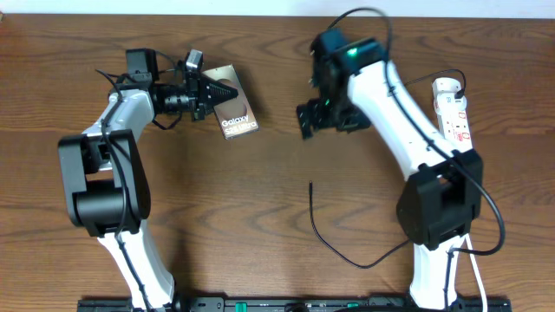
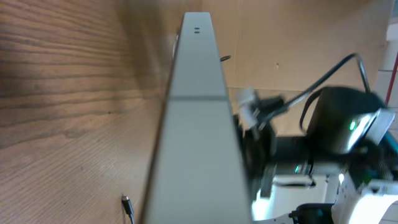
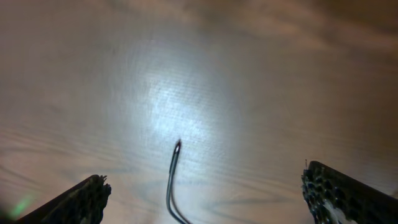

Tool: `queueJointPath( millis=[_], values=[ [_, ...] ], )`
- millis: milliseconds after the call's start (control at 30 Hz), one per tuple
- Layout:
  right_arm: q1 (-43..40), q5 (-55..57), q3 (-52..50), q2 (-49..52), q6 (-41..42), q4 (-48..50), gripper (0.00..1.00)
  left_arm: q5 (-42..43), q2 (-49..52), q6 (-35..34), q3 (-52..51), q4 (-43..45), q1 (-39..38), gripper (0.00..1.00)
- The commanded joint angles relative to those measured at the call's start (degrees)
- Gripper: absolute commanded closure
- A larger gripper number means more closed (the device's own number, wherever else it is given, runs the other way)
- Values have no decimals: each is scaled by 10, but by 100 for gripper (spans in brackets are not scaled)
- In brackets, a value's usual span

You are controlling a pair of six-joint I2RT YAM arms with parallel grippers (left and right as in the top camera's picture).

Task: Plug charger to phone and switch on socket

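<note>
The left fingers (image 1: 211,91) are clamped on the glossy brown-bronze flat phone (image 1: 236,113). The right fingers (image 3: 345,193) gape wide, empty, above the thin black charger cable's tip (image 3: 176,147), which lies on the wooden desk (image 1: 260,251). Pinched off-centre, that slim tip could skid or twist and miss the port.

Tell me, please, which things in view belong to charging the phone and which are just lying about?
Part of the job:
- phone, gripped by the shut left pincer
- charger cable, loose on the table
- white power strip, far right
- right pincer, open and empty

Just lying about:
- nothing loose that I can see; only the table itself
</note>
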Motion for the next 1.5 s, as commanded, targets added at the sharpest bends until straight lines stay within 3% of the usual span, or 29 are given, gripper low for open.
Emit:
queueJointPath(
  millis=[0, 367, 600, 800, 1100, 1200, 1400, 1467],
  values=[
    [31, 13, -58, -7, -1, 13, 3, 45, -3, 14, 2, 6, -2, 93],
    [67, -33, -192, -7, 13, 72, 7, 45, -3, 14, 2, 24, -2, 93],
    [88, -33, -259, -7, 64, 115, 14, 41, -3, 14, 2, 24, -2, 92],
    [91, -30, -269, -7, 113, 131, 28, 37, -3, 14, 2, 24, -2, 93],
    [92, -9, -270, -7, 152, 134, 37, 37, -3, 14, 2, 24, -2, 93],
    [97, -9, -271, -7, 158, 134, 50, 37, -3, 14, 2, 24, -2, 93],
    [116, -8, -272, -7, 172, 134, 50, 37, -3, 14, 2, 24, -2, 93],
    [122, -3, -272, -7, 182, 134, 55, 37, -3, 14, 2, 24, -2, 93]
  ],
)
